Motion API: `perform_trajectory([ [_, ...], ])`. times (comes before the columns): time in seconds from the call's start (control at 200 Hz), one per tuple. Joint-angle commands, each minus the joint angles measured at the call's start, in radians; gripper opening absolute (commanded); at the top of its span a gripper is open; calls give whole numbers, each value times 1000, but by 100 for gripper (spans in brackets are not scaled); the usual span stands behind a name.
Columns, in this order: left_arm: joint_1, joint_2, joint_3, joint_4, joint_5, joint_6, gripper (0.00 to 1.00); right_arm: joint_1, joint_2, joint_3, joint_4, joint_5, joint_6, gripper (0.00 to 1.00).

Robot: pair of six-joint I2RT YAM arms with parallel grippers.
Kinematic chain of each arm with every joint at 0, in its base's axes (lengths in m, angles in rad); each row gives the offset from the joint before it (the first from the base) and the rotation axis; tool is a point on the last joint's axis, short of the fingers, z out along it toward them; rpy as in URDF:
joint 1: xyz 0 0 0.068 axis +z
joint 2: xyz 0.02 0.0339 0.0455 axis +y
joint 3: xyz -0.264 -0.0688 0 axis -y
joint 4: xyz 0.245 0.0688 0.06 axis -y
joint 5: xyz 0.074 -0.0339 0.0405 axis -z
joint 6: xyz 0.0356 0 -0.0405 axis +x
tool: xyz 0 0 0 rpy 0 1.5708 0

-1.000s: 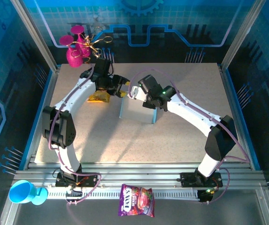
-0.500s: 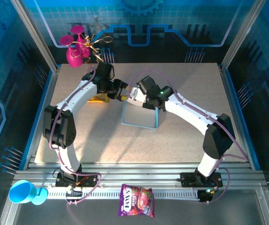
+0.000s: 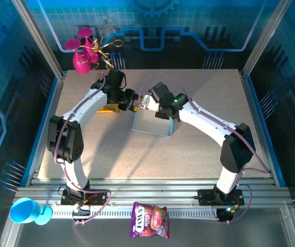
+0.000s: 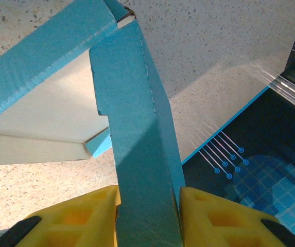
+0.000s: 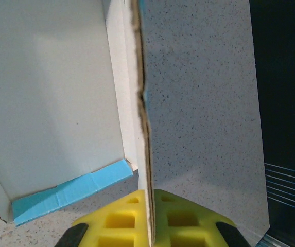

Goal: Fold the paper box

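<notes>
The paper box stood half-formed around the middle of the table, a little toward the far side, its pale inside showing. The left gripper was clamped on a light-blue flap at the box's far left corner. Just beside it, the right gripper pinched a thin wall edge. A yellow object lay under the left arm. A purple snack bag and a blue cup sat past the near edge.

We record the paper box cut off by the top, left and bottom edges of the left wrist view, and the fingers of the left gripper cropped below. Overhead, a yellow item, possibly a packet, lies half hidden under the left arm.
</notes>
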Motion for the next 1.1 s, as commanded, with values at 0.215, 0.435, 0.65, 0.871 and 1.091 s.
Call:
perform_trajectory([
  [0.215, -14, 20, 5, -2, 39, -22, 29, 16, -6, 27, 37, 6, 27, 0],
  [0.435, -13, -6, -31, 8, 22, -38, 32, 14, 7, 48, 22, 4, 53, 0],
  [0.65, 17, -108, -153, 176, -22, -188, 51, 12, -7, 33, 1, -15, 97, 0],
  [0.871, 92, -127, -4, -27, -90, 9, 52, 5, -5, 32, -2, -30, 90, 0],
  [1.091, 108, -86, -53, 80, -27, 7, 43, 9, 13, 44, -1, -30, 80, 0],
])
